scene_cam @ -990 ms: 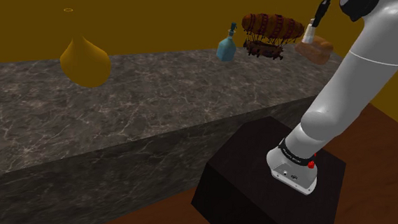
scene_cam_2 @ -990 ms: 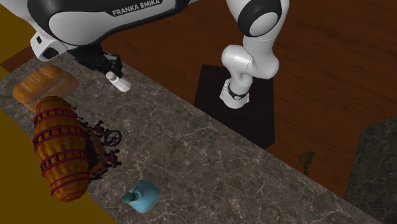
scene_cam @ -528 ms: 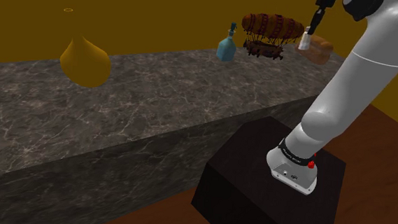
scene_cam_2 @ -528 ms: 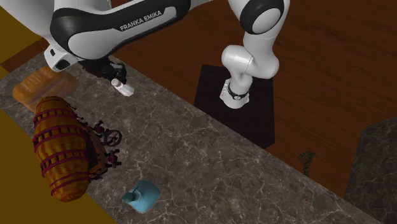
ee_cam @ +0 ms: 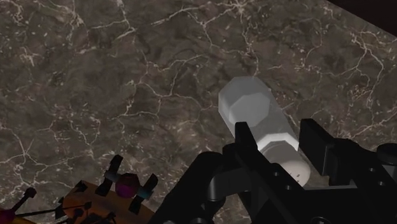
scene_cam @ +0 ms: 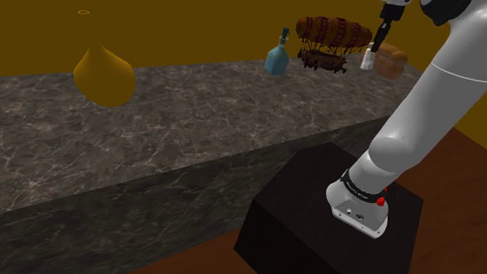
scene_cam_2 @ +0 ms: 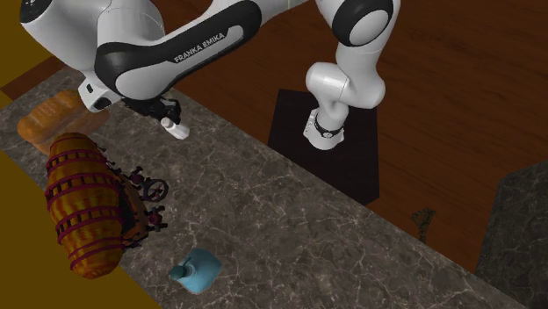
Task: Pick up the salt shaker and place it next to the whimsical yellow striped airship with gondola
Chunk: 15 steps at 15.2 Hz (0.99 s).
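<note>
In the wrist view I see the gripper (ee_cam: 278, 135) clamped on the salt shaker (ee_cam: 261, 118), a pale faceted body with one black finger pressed to each side. In the shoulder view the shaker hangs tilted just beside the airship (scene_cam: 331, 35), between it and the bread loaf (scene_cam: 393, 61), low over the marble counter (scene_cam: 192, 103). I cannot tell whether it touches the stone. In the second exterior view the arm (scene_cam_2: 167, 53) covers part of the loaf. The wrist view's edge cuts off the airship's gondola. A blue bottle (scene_cam: 278, 56) stands on the airship's other side.
</note>
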{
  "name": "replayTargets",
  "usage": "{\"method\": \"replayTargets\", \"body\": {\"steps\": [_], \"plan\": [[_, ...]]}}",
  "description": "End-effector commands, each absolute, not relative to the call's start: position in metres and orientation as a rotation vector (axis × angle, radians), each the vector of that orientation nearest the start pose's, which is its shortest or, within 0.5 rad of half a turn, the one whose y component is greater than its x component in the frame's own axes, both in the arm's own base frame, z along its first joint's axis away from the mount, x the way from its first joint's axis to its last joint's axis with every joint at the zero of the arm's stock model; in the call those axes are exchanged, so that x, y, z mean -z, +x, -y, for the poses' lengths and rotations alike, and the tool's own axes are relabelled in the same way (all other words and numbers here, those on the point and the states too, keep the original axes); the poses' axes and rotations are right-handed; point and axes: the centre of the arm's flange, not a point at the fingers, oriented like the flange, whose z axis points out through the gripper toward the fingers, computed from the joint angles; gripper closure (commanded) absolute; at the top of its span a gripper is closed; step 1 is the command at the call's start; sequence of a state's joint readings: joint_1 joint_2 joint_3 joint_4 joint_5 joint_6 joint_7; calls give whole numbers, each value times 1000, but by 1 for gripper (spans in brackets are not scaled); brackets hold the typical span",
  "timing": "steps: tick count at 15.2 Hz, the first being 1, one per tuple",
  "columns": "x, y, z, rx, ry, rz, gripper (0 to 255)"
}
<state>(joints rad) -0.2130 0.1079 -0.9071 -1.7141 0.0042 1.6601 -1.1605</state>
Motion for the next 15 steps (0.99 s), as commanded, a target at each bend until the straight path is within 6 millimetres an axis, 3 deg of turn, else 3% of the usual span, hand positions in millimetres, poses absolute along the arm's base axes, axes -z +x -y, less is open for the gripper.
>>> {"method": "replayTargets", "body": {"steps": [1,15], "plan": [[-515,265,505,-189,-3060,58,255],[-441,265,505,-189,-3060,58,255]]}}
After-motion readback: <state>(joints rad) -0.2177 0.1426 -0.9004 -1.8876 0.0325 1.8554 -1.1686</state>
